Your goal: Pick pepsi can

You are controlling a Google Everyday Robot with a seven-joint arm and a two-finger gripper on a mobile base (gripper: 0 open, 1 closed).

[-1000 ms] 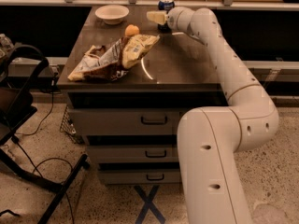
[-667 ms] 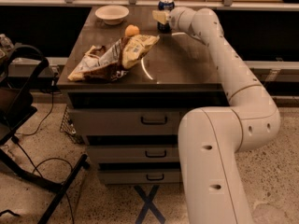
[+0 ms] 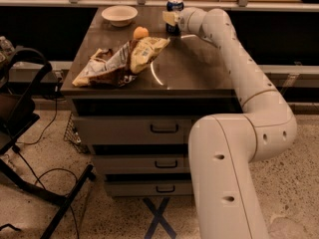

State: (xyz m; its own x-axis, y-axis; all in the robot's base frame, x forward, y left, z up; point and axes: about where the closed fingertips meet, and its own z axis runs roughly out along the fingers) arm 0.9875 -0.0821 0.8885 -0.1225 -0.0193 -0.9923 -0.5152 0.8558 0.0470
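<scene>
Reaching across the surface, the hand sits at the pepsi can; its grip is closed on it. It should centre squarely before lifting.

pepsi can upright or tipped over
Upright: the pepsi can stands at the table far edge, silver top up; the gripper is closed on it.

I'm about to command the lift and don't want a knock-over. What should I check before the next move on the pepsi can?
1. Can upright at the back of the table: ok.
2. Gripper at the can, around its middle: ok.
3. Grip on the can closed: ok.
4. Orange and bowl apart from the can: ok.
5. Chip bags away from the gripper: ok.
</scene>
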